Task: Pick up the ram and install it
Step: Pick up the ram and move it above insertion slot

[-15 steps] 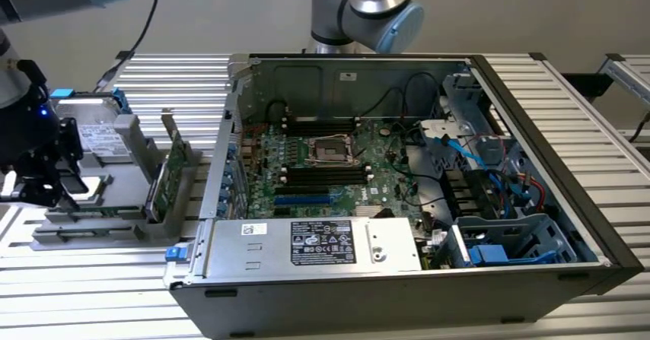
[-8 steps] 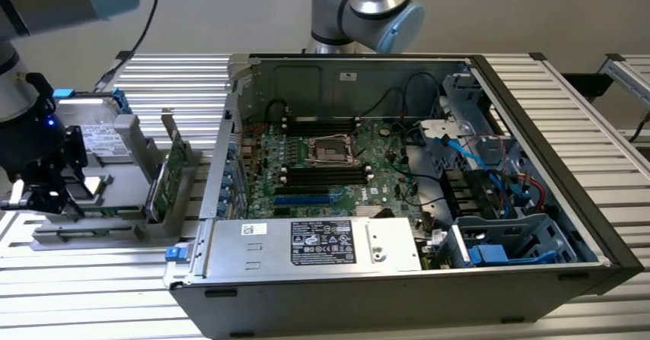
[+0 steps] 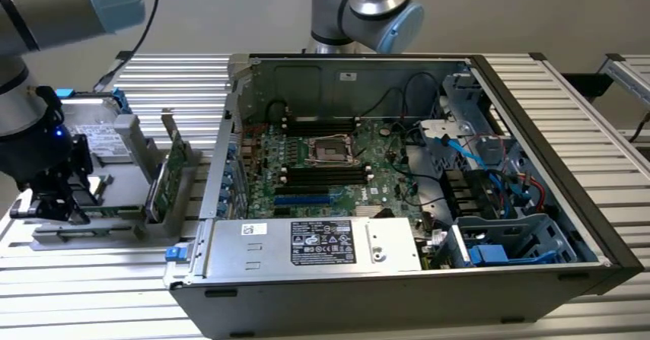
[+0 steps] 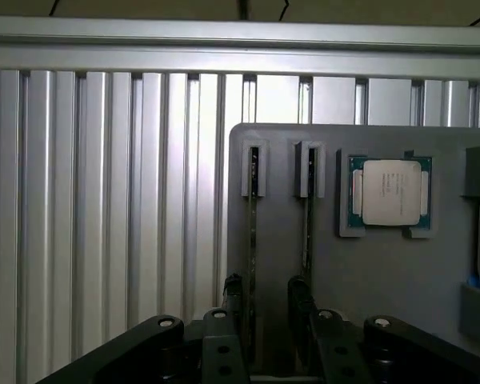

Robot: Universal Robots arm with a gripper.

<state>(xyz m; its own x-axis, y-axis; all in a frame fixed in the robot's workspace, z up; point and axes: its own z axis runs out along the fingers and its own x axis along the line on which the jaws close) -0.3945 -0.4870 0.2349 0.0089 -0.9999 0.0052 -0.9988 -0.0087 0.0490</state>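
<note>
Because the ram (image 4: 253, 240), a long, thin green circuit-board stick, stands on edge in a slotted flat grey plastic holder tray (image 4: 384, 280), both of its faces are free for gripping. The black two-finger gripper (image 4: 266, 292) straddles this stick with its jaws partly apart, and contact cannot be confirmed. A second green stick (image 4: 307, 232) stands just beside. In the exterior view, the tray lies at nine o'clock of the open black computer case (image 3: 528, 104), which exposes the green motherboard (image 3: 325, 165).
</note>
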